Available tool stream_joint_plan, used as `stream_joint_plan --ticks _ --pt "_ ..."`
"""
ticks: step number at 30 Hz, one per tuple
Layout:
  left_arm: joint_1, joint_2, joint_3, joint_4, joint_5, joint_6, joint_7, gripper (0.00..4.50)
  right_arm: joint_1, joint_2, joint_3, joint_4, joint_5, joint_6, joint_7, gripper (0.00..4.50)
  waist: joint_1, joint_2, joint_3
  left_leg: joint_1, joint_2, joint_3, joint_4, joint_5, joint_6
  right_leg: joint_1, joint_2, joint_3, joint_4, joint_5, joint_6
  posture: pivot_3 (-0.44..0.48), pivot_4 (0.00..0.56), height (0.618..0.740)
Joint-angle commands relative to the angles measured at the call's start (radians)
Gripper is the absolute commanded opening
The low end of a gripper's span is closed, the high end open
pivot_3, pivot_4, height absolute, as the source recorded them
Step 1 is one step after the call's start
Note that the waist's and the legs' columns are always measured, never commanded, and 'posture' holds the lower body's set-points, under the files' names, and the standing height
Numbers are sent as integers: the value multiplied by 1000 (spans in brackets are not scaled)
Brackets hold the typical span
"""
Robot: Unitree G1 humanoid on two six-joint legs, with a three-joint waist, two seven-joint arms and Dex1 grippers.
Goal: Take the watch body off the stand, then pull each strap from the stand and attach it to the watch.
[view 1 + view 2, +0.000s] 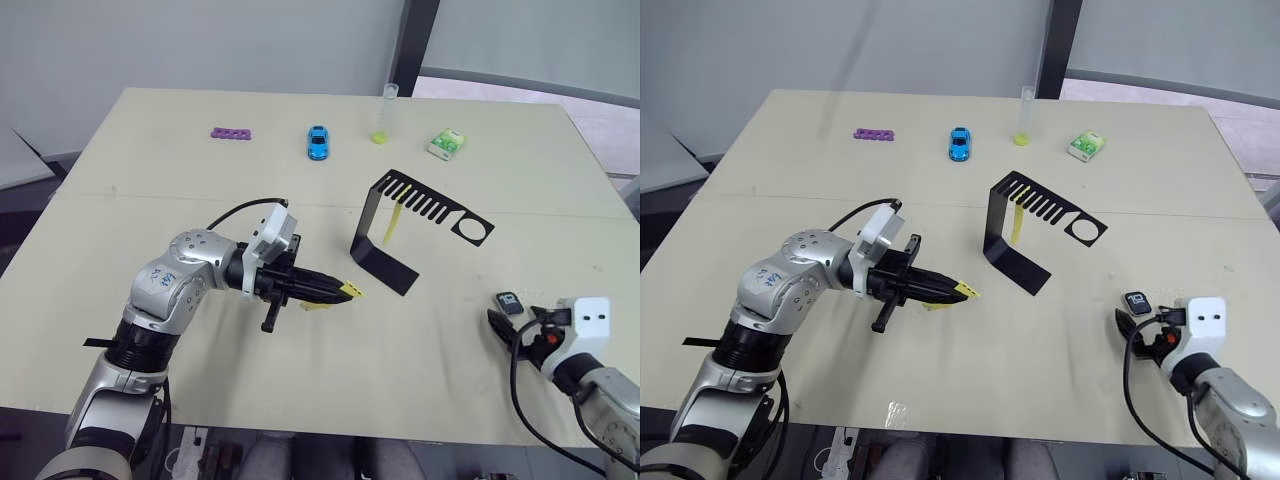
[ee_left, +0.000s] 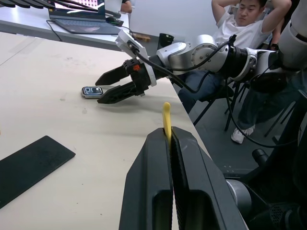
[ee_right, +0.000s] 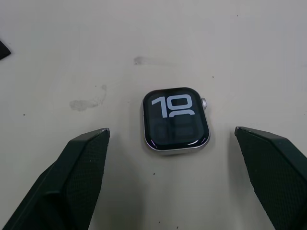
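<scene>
Watch body [image 3: 175, 121] flat on the table [image 1: 200, 160], off the stand [image 1: 400, 215] — one yellow strap [image 1: 394, 221] hangs from the comb slots.

The pale table carries a toy car [image 1: 318, 142], a purple piece [image 1: 231, 133], a tube [image 1: 385, 113] and a small box [image 1: 447, 143]; a person sits beyond its edge. The left gripper [image 1: 345, 292], reaching level toward the stand, pinches the other strap [image 2: 166, 120]. The right gripper [image 3: 175, 158] — jaws spread — brackets the watch.

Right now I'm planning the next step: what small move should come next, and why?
Probably close the right tool on the watch body: it lies flat on the table between the open fingers, while the left tool already holds one yellow strap.
</scene>
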Motion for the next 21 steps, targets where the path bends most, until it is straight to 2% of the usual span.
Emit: stream_joint_plan --ticks 1,9,12,13,21 --pt "-4 4 18 -33 -13 -1 4 0 -17 6 1 10 -17 -6 -21 4431 -3 0 0 0 0 0 0 0 0 0 0 0 0 0 0 0 150 740" --pt "-6 -3 18 -23 -8 -11 7 0 -38 18 8 35 -48 -12 -24 4431 -11 0 0 0 0 0 0 0 0 0 0 0 1 0 0 0 150 740" --pt "-4 -4 19 -22 -9 -12 8 0 -41 20 10 40 -53 -9 -20 3630 -11 0 0 0 0 0 0 0 0 0 0 0 1 0 0 0 150 740" --pt "-3 -4 19 -23 -10 -12 9 0 -41 20 10 41 -55 -9 -20 3192 -12 0 0 0 0 0 0 0 0 0 0 0 1 0 0 0 150 740" --pt "-3 -10 19 -24 -12 -12 16 0 -41 29 1 47 -55 -5 -24 3192 -12 0 0 0 0 0 1 0 0 0 0 0 1 0 0 0 150 740"
